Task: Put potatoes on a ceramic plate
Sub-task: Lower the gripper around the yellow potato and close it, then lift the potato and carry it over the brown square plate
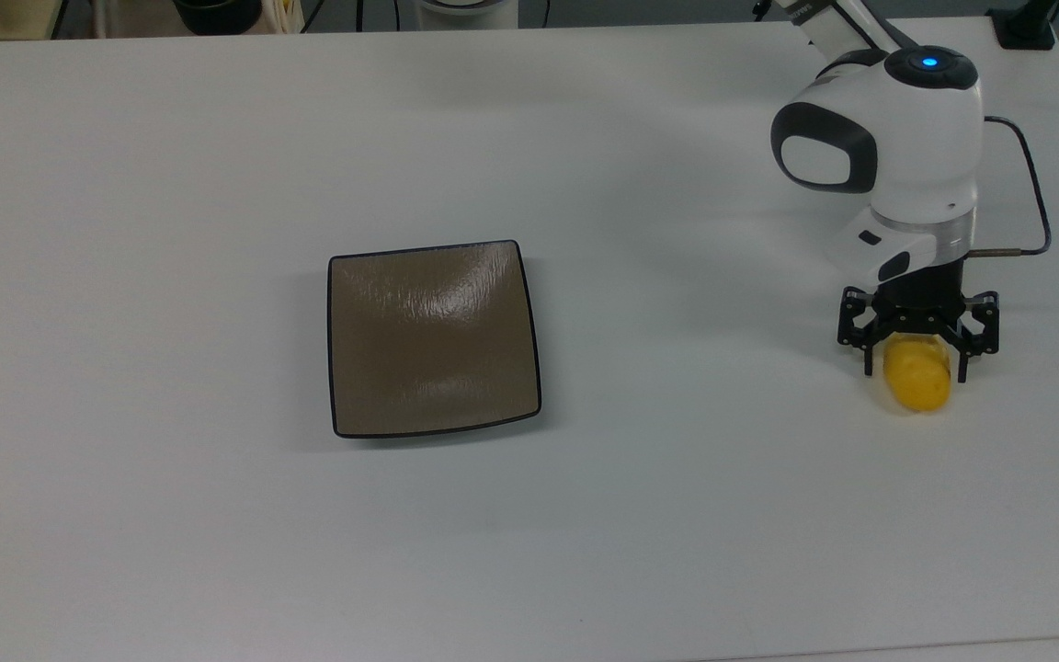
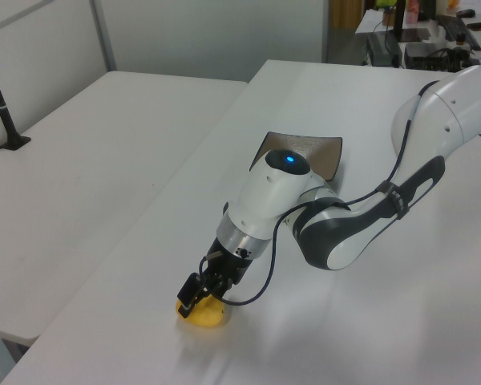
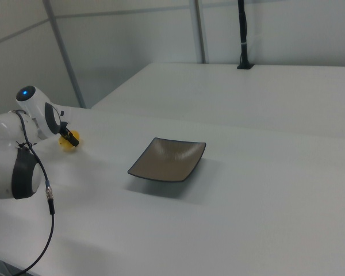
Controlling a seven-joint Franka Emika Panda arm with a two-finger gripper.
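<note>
A wide white table [image 1: 171, 184] carries the whole scene, and at the top view's far right the small bright yellow oval potato [image 1: 917, 379] lies on it, sitting right between the two black fingers of the arm's gripper [image 1: 916, 360]. The claw is down over the potato's upper end, fingers spread on either side of it, though whether they touch it I cannot tell. The square glossy brown ceramic plate [image 1: 433, 338] with its thin black rim lies well apart, toward the table's middle.
</note>
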